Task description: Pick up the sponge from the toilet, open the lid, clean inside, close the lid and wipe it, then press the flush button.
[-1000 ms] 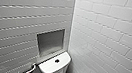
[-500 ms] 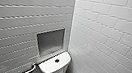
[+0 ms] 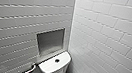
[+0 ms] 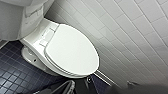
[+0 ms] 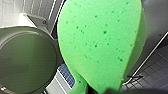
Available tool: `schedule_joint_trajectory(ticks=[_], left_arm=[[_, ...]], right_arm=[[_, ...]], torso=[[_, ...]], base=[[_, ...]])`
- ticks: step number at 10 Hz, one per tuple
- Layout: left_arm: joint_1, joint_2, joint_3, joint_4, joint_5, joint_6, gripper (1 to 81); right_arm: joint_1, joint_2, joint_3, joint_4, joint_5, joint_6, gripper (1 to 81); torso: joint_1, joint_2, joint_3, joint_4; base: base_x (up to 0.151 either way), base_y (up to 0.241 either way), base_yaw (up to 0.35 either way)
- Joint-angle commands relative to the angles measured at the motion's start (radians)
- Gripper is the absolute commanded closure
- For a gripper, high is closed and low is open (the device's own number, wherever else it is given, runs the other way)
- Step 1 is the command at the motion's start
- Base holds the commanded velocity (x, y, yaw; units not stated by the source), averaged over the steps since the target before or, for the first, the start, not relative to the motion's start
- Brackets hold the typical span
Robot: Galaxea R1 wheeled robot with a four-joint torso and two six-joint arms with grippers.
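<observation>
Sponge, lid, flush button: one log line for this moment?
sponge: held, right arm | lid: down on bowl | flush button: on tank top, nothing touching it | floor: dark tiles

One toilet [image 3: 54, 68], one lid [image 4: 71, 51], one flush button [image 3: 57, 60], one sponge [image 5: 100, 42] (green), one wall niche [image 3: 50, 41]

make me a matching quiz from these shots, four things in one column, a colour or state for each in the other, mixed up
Things:
1. sponge
2. lid
3. flush button
4. floor tiles

Descriptions:
A. dark blue squares
B. bright green, pitted surface
C. white, shut flat
D. small dark circle on the tank top

Pairs: 1-B, 2-C, 3-D, 4-A
</observation>
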Motion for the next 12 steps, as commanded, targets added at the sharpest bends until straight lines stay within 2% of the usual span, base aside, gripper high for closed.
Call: schedule_joint_trajectory(ticks=[1, 2, 4, 5, 11, 12], left_arm=[[-0.207, -0.029, 0.050, -0.086, 0.071, -0.005, 1.0], [-0.239, -0.020, 0.045, -0.087, 0.055, -0.005, 1.0], [-0.294, -0.010, 0.040, -0.087, -0.034, -0.017, 1.0], [-0.337, -0.001, 0.034, -0.087, -0.043, -0.048, 1.0], [-0.486, 0.068, -0.044, -0.087, -0.020, -0.169, 1.0], [-0.515, 0.083, -0.053, -0.086, -0.020, -0.189, 1.0]], right_arm=[[0.018, -0.023, 0.028, 0.010, -0.054, -0.001, 81.1], [0.016, -0.023, 0.030, 0.010, -0.054, -0.001, 81.1], [0.016, -0.017, 0.025, 0.009, -0.054, -0.001, 81.1], [0.016, -0.010, 0.020, 0.009, -0.054, -0.001, 81.1], [0.022, 0.005, 0.016, 0.006, -0.054, -0.001, 81.1], [0.024, 0.005, 0.016, 0.006, -0.054, -0.001, 81.1]], torso=[[0.000, 0.000, 0.000, 0.000], [0.000, 0.000, 0.000, 0.000], [0.000, 0.000, 0.000, 0.000], [0.001, 0.000, 0.000, 0.000], [0.001, 0.001, -0.174, 0.000], [0.001, 0.001, -0.153, 0.000]], base=[[0.000, 0.000, 0.000], [0.000, 0.000, 0.000], [0.000, 0.000, 0.000], [0.000, 0.000, 0.000], [0.000, 0.000, 0.000], [0.000, 0.000, 0.000]])
